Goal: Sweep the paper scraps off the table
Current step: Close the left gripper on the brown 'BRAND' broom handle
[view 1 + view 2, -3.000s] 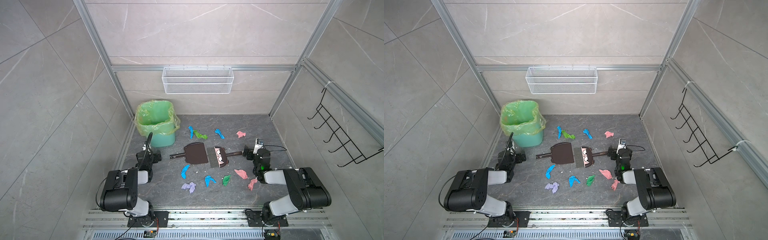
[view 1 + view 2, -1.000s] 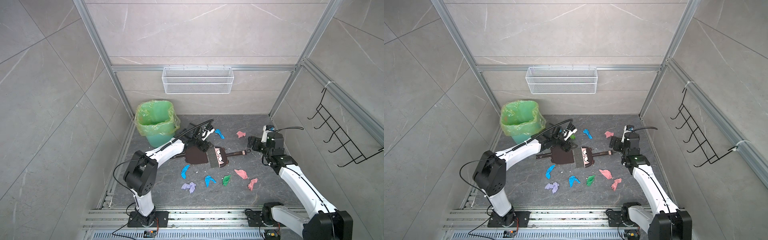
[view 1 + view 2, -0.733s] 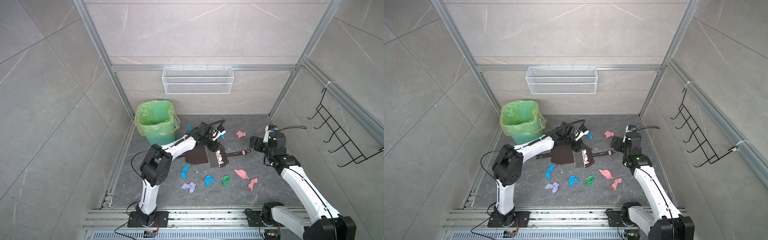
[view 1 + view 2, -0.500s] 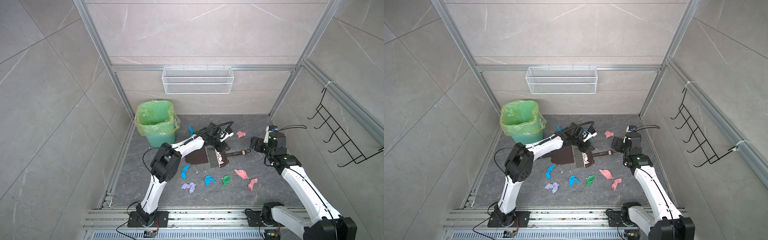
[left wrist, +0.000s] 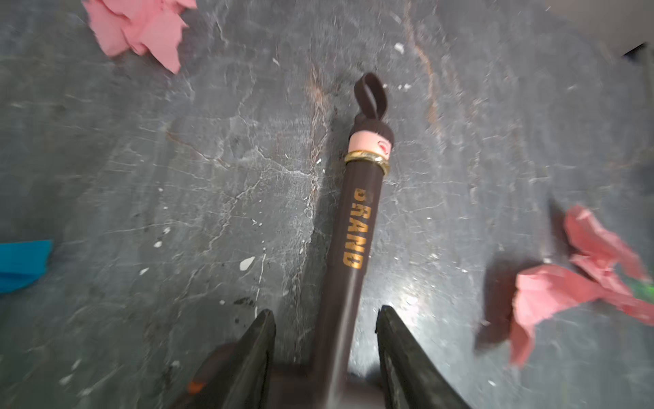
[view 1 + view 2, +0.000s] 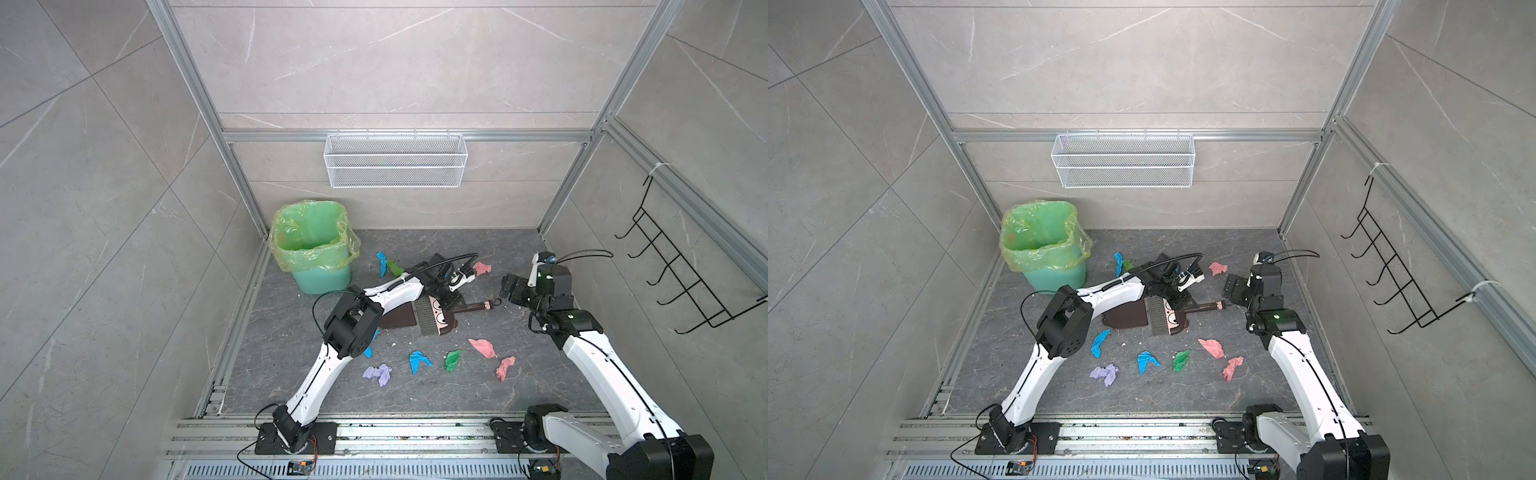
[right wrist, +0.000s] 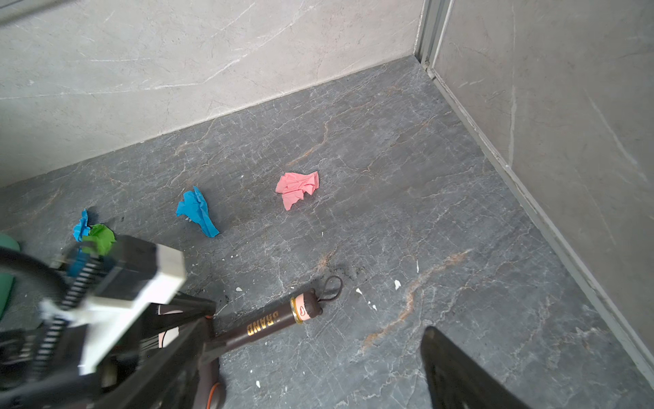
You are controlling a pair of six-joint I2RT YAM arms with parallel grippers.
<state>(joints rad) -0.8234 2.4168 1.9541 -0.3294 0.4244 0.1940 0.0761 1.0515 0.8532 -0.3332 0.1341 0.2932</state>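
Several paper scraps lie on the dark table (image 6: 457, 395): pink (image 6: 482, 268), blue (image 6: 381, 262) and green (image 6: 394, 268) ones at the back, and pink (image 6: 482, 347), green (image 6: 453, 359), blue (image 6: 419, 360) and lavender (image 6: 378, 374) ones in front. A brown brush (image 6: 436, 318) lies beside a dustpan (image 6: 399, 318). My left gripper (image 5: 323, 313) straddles the brush handle (image 5: 357, 219), open, with a gap on each side. My right gripper (image 6: 509, 286) hovers open just past the handle's looped end (image 7: 331, 287), holding nothing.
A green-lined bin (image 6: 313, 249) stands in the back left corner. A white wire basket (image 6: 395, 160) hangs on the back wall and a black hook rack (image 6: 681, 282) on the right wall. Tiny white crumbs dot the table around the brush.
My left arm has stretched rightward from the dustpan to the brush handle, and its jaws have narrowed around it. The right arm has risen.
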